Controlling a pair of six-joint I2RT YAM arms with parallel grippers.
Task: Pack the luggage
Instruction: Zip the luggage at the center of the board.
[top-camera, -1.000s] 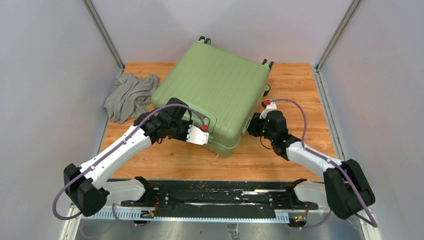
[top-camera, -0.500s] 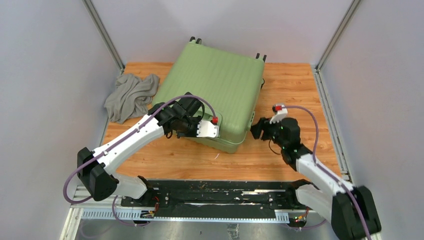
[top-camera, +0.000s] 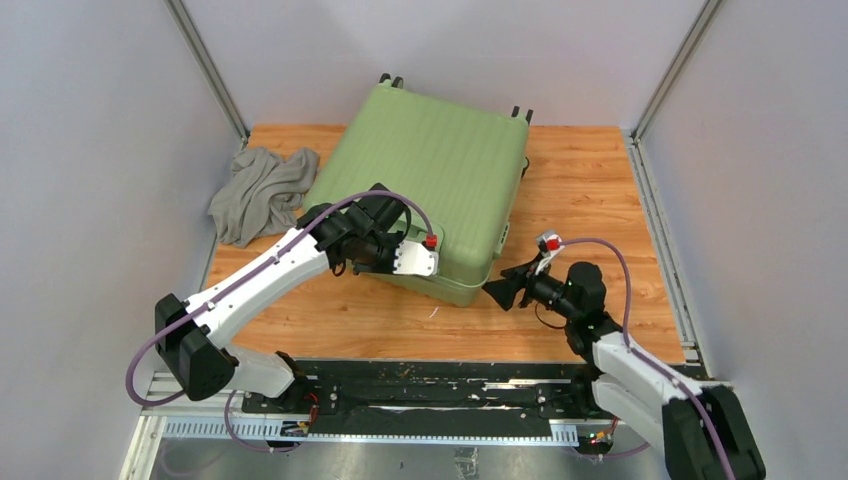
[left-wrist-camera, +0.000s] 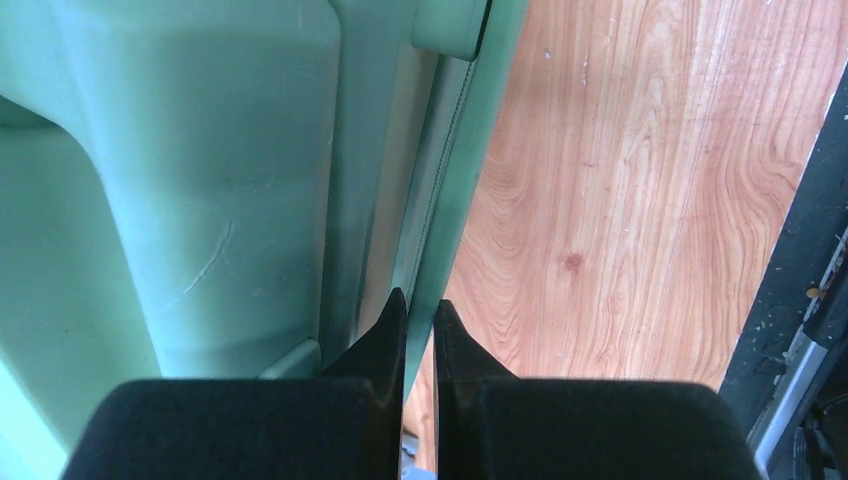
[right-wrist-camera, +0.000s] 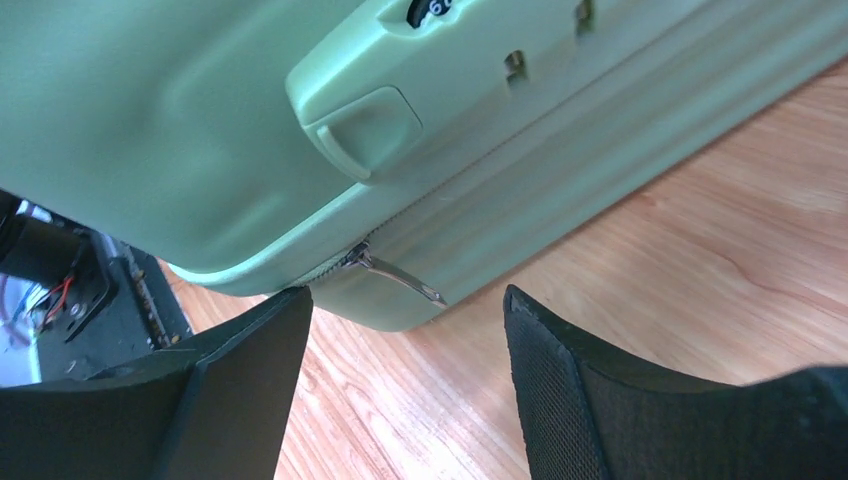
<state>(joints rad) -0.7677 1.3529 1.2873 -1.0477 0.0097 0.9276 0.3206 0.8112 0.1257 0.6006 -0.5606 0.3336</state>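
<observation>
The luggage (top-camera: 430, 170), a large light-green ribbed suitcase, lies flat and closed on the wooden table (top-camera: 590, 180). My left gripper (top-camera: 432, 272) sits at its near edge. In the left wrist view the gripper (left-wrist-camera: 420, 305) is shut, its tips against the zip seam of the luggage (left-wrist-camera: 200, 200); whether anything thin is pinched I cannot tell. My right gripper (top-camera: 503, 291) hovers open just off the near right corner. In the right wrist view the gripper (right-wrist-camera: 405, 300) has wide jaws facing the luggage (right-wrist-camera: 200, 100), and a metal zip pull (right-wrist-camera: 400, 277) hangs from the seam, untouched.
A crumpled grey cloth (top-camera: 262, 190) lies on the table to the left of the suitcase. A green combination lock block (right-wrist-camera: 400, 90) juts from the shell above the zip. The black base rail (top-camera: 430, 390) runs along the near edge. Grey walls enclose three sides.
The suitcase turned slightly, then stayed put. My right gripper drew back from its side toward the near edge and opened. The left gripper moved slightly right with the suitcase, then stayed there, still shut.
</observation>
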